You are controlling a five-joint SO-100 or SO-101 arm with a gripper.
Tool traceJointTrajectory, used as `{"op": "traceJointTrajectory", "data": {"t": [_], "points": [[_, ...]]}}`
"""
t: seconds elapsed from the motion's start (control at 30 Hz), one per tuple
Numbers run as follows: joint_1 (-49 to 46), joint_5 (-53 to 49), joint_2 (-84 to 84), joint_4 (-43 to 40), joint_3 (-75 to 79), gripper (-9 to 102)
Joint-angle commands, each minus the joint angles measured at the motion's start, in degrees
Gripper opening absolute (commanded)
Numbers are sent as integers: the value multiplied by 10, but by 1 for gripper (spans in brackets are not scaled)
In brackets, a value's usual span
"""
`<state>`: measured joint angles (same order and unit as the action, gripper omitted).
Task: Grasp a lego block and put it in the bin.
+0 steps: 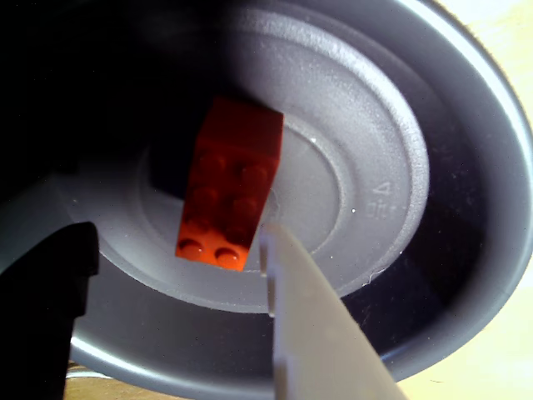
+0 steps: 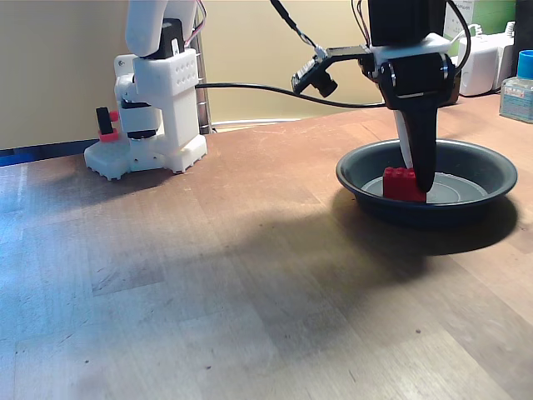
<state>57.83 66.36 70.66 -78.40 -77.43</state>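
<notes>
The red lego block (image 1: 226, 185) sits inside the bin (image 1: 466, 250) — near the middle of its floor; the gripper (image 1: 175, 250) hangs just over it, fingers apart, holding nothing; the bin rests near the table's (image 2: 208, 292) far right edge.

Red lego block (image 1: 225, 187) with 2 stud rows, inside the round dark grey bin (image 2: 366, 185)

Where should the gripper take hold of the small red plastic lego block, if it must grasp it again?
Probably across the two long smooth sides of the small red plastic lego block, coming from above. It seems to lie studs-up inside the round dark grey plastic pan, whose flared rim hinders a sideways approach.
</notes>
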Motion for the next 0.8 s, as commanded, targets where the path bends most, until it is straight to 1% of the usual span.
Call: {"op": "traceJointTrajectory", "data": {"t": [0.0,0.13,0.3,0.4,0.47,0.63,0.7,0.77], "points": [[-3,-6,11,-21,22,19],[1,-5,11,-83,53,19],[1,-3,11,-171,127,19],[1,2,11,-200,165,19],[-1,-3,11,-214,183,19],[-19,-18,32,-214,192,19],[-39,-73,62,-214,182,16],[-62,-126,90,-214,167,9]]}}
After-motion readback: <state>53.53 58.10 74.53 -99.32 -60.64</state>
